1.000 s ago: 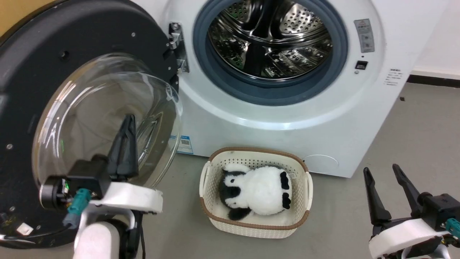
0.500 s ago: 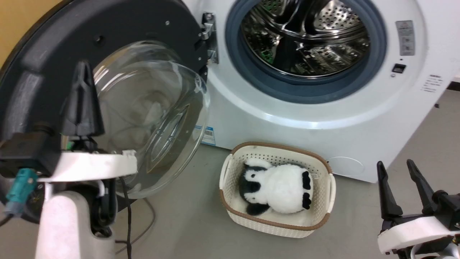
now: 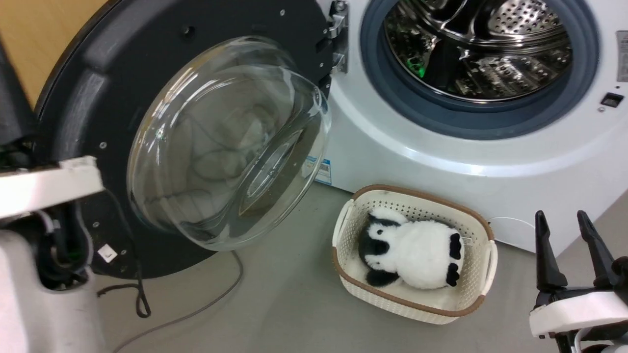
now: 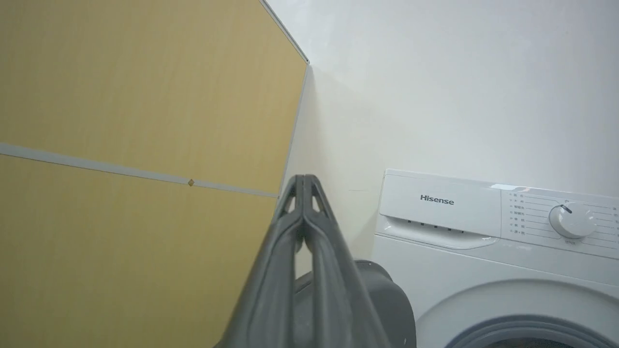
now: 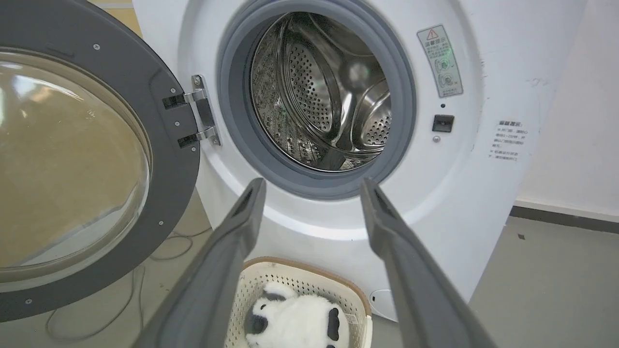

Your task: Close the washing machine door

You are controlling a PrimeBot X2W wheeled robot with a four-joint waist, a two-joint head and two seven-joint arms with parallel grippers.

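Observation:
The washing machine door (image 3: 113,73) stands wide open to the left of the washing machine (image 3: 422,147), its glass bowl (image 3: 225,142) bulging toward me and its metal hinge (image 3: 338,44) at its right edge. The steel drum (image 3: 481,44) is exposed inside the grey gasket. My left arm (image 3: 44,186) is at the door's outer left edge. In the left wrist view my left gripper (image 4: 303,181) is shut and empty, pointing up at the wall above the door's dark rim (image 4: 382,295). My right gripper (image 3: 561,218) hangs open at the lower right, away from the door (image 5: 169,159).
A cream basket (image 3: 471,299) holding a black-and-white plush panda (image 3: 417,250) sits on the grey floor in front of the machine. Dark cables (image 3: 142,299) trail on the floor under the door. A yellow panel wall (image 4: 121,121) stands to the left.
The head camera has swung left, shifting the whole picture right. My left arm has moved from in front of the glass bowl out to the door's left edge and higher.

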